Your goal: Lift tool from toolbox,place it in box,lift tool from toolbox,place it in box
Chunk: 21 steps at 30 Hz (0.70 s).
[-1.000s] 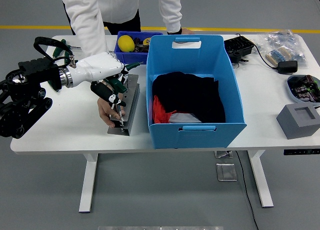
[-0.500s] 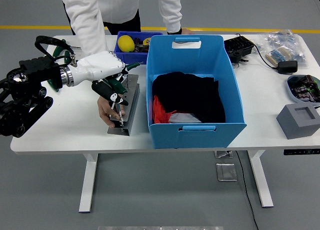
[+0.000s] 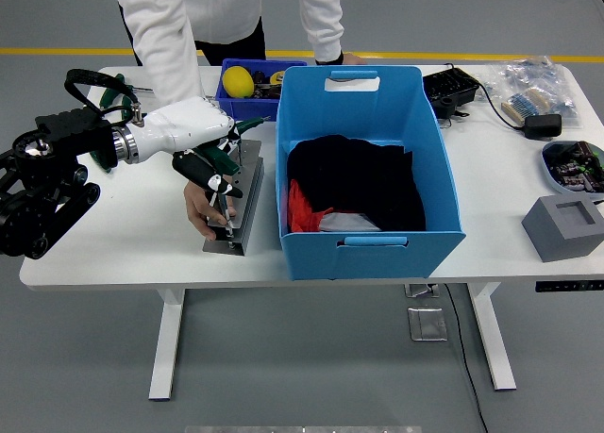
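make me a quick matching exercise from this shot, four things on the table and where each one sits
Things:
1. blue bin
2. grey foam block
3. yellow ball
4. metal rack

Places:
A. near the table's right edge, towards the front
B. in the small blue tray at the far side
C. middle of the table, with dark cloth inside
D. just left of the blue bin, under the robot's left hand

Pairs: 1-C, 2-A, 3-B, 4-D
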Available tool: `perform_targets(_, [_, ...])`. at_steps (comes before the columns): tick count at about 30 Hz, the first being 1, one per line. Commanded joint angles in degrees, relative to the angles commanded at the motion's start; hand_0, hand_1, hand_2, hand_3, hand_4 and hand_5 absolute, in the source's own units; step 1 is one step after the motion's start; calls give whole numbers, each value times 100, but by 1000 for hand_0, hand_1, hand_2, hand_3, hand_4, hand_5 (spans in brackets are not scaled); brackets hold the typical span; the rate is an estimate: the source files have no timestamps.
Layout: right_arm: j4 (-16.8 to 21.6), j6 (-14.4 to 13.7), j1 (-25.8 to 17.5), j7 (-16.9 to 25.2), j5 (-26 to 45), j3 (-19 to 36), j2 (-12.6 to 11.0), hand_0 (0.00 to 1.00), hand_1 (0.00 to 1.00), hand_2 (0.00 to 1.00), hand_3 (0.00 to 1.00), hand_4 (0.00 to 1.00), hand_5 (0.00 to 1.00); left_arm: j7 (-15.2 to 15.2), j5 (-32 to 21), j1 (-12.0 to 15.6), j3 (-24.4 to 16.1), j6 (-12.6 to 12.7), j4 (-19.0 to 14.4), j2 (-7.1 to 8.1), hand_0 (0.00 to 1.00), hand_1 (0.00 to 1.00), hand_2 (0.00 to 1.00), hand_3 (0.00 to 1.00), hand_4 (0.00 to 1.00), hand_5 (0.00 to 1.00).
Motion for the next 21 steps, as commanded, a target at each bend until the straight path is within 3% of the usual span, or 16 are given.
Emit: perform_targets(21, [0,-10,7,2,-21,40,-2,681,667,737,594,851,686,384,-24,103,16,5,-128,11,187,14,66,106,998,754])
